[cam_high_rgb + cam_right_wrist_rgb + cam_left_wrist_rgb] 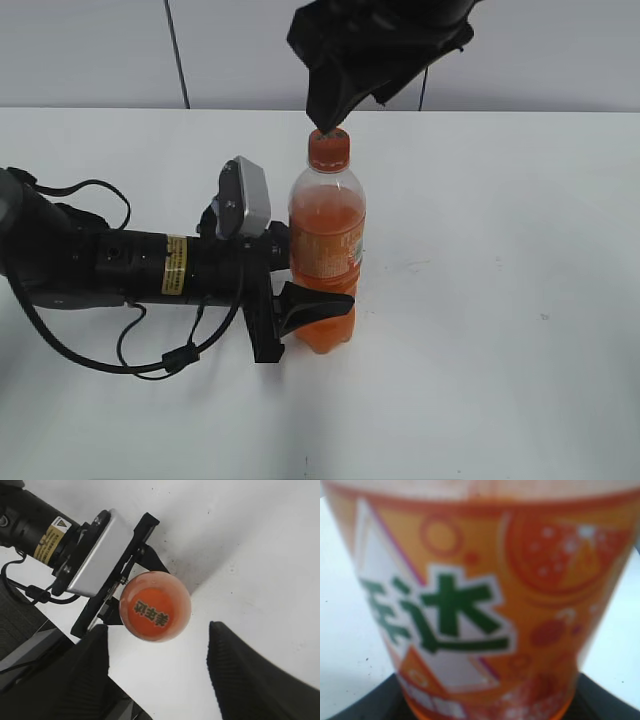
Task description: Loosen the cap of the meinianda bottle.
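Left gripper clenched round the meinianda bottle, right gripper spread wide above the cap.

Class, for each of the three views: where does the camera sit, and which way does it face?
Exterior: raised front, slanting down at the meinianda bottle; both arms show.
Left wrist: level, close on the label; left gripper edges below.
Right wrist: overhead, looking down on the cap between the right gripper fingers.
All share the bottle.

White tabletop, faintly speckled, pale grey wall panels behind — dark vertical seams, even light
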`<action>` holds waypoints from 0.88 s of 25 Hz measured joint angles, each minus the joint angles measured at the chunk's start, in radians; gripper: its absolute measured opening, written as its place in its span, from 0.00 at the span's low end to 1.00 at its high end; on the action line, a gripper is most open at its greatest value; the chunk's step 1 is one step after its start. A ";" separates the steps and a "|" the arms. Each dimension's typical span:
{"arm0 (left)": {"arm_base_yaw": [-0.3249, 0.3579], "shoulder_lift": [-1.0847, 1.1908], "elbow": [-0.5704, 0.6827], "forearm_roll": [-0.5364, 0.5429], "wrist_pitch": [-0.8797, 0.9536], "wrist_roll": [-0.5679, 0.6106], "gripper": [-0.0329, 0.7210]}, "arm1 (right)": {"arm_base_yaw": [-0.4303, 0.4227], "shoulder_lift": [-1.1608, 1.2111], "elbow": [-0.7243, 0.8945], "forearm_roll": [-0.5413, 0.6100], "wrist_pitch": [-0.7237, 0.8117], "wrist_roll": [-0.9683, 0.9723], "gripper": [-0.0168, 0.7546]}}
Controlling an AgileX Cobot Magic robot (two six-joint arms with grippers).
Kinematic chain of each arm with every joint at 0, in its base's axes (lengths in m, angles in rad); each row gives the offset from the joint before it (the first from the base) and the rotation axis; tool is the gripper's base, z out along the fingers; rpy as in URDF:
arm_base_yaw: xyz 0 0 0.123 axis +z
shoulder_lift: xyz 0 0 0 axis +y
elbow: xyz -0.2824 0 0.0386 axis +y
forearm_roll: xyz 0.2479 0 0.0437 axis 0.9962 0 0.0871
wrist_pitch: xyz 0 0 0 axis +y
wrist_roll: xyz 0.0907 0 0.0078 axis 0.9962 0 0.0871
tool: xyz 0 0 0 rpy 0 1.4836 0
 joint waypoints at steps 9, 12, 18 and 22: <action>0.000 0.000 0.000 0.001 0.000 0.000 0.57 | 0.000 0.066 0.000 0.010 0.001 0.022 0.62; 0.000 0.000 0.000 0.001 0.000 0.000 0.57 | 0.000 0.084 0.000 0.009 0.001 0.022 0.60; 0.000 0.000 0.000 0.001 0.000 0.000 0.57 | 0.000 0.086 0.000 0.007 0.001 -0.043 0.37; 0.000 0.000 0.000 0.001 0.000 0.000 0.57 | 0.000 0.086 0.000 0.012 0.000 -0.315 0.37</action>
